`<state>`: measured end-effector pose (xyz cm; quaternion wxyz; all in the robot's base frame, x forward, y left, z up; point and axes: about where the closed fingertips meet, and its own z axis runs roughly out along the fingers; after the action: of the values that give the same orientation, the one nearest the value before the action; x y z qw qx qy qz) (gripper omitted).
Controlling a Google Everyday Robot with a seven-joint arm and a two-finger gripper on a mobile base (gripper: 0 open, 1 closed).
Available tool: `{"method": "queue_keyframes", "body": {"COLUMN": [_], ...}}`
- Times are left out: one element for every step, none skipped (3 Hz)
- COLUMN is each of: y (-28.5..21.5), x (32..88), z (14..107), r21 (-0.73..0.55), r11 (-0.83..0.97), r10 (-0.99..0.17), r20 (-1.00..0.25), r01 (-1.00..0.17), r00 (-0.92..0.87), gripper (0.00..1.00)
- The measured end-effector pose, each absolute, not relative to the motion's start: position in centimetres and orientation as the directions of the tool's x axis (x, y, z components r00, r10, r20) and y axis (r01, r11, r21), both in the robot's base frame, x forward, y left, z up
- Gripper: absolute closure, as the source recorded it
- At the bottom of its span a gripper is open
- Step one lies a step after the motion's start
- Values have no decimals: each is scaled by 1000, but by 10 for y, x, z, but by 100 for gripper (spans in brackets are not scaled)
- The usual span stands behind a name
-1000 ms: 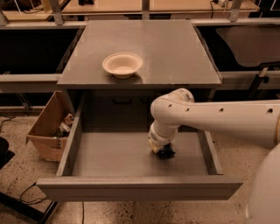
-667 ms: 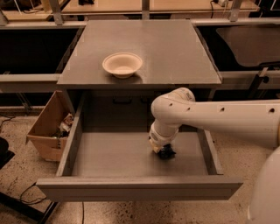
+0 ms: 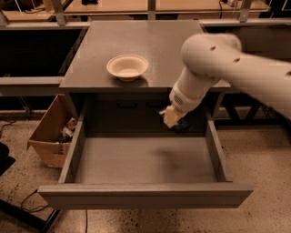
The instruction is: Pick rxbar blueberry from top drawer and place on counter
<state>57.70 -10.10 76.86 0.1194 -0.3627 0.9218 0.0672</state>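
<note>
The top drawer (image 3: 144,195) stands pulled out below the counter (image 3: 154,45), and its grey floor shows bare. My gripper (image 3: 174,121) hangs above the drawer's back right part, just below the counter's front edge, on the end of the white arm that comes in from the right. A small dark navy piece, the rxbar blueberry (image 3: 182,129), shows at the fingertips, held above the drawer floor. Most of the bar is hidden by the gripper.
A pale bowl (image 3: 127,67) sits on the counter near its front left. A brown cardboard box (image 3: 49,132) with odds and ends stands on the floor left of the drawer. Wooden benches (image 3: 113,6) run along the back.
The gripper has risen from the drawer floor up and toward the back right, taking the dark bar with it. The drawer floor where it rested is now bare.
</note>
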Motion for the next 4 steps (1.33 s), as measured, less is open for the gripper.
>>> {"method": "queue_keyframes", "body": {"y": [-102,-100,-85,-76], "x": [588,597,614,630], "z": [845,884,928,969], "r21": [20,90,149,113], "r11": [631,562,556,555], "r10": [-739,-778,-742,-712], "r20": [-289,-279,-354,-449], "r01": [-775,-822,-818,-824], "r00": [-609,-563,-569,-540], "gripper": [100,100,100,100]}}
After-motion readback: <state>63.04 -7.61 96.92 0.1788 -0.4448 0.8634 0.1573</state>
